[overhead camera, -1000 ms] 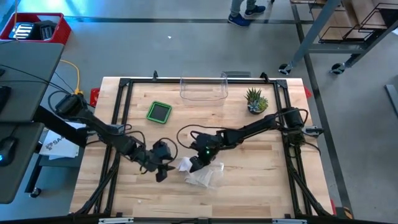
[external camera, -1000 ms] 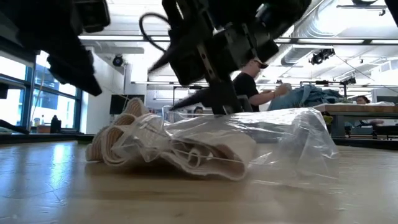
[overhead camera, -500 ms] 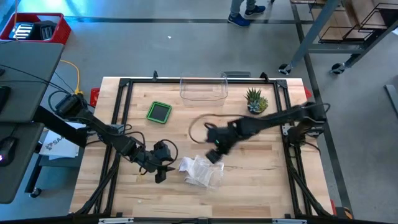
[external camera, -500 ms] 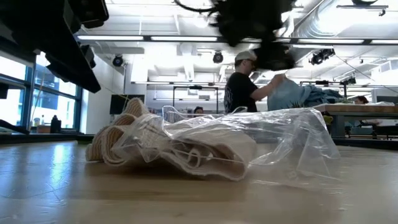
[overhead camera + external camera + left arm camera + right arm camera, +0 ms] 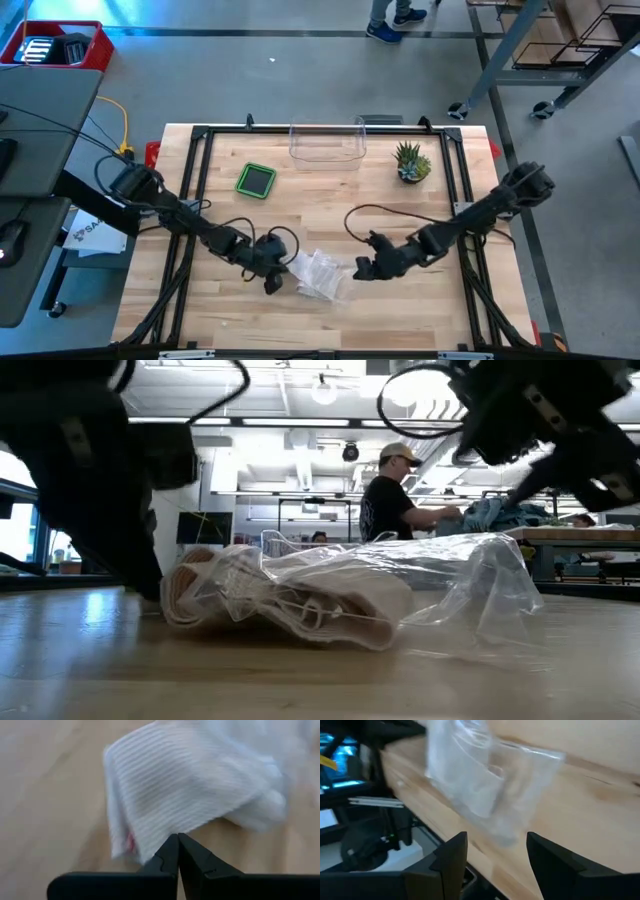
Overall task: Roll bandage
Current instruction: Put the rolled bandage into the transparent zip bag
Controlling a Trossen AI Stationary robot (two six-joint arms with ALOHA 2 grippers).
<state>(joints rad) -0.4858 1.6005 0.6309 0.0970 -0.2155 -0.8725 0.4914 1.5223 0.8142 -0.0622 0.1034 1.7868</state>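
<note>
Showing closed left fingers at bandage; overhead hides that.

On the surface, the bandage lies partly in a plastic bag near the front edge — left tool at its left end, right tool just right of the bag, apart from it.

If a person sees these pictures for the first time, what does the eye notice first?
Probably the white bandage under a crumpled clear plastic bag, near the front middle of the wooden table. The left gripper has its jaws shut at the bandage's edge; the right gripper waits, open, just beside the bag.
</note>
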